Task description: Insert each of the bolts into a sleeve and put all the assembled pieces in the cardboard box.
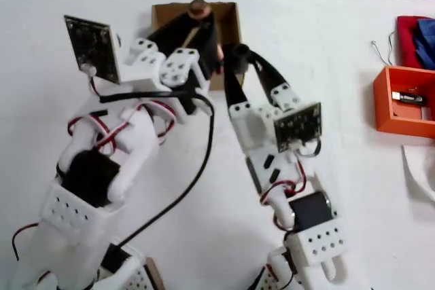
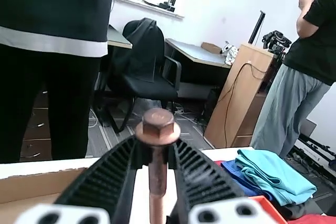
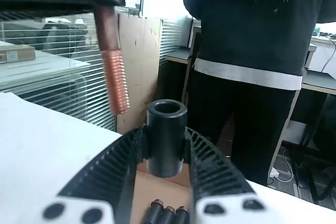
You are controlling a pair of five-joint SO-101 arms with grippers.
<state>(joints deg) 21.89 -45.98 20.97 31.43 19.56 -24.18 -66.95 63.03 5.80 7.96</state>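
My left hand (image 2: 157, 144) is closed on a copper hex bolt (image 2: 156, 182), head up, threads down. My right hand (image 3: 166, 142) clamps a black sleeve (image 3: 166, 121) upright, bore open upward, above the cardboard box (image 1: 162, 13) on the white tabletop (image 1: 326, 45). The bolt tip hangs beside the bore, apart from it. I judge insertion is the current step: next, centre the tip over the bore, then lower. Possibly finished pieces (image 3: 167, 214) lie in the box.

A copper hex-head bolt (image 2: 157, 129) is held upright, head up, above the brown box (image 1: 162, 17) at the far side. A black sleeve (image 3: 166, 137) is held upright just right of it, its bore facing up. Dark pieces (image 3: 167, 214) are seen lying in the box.
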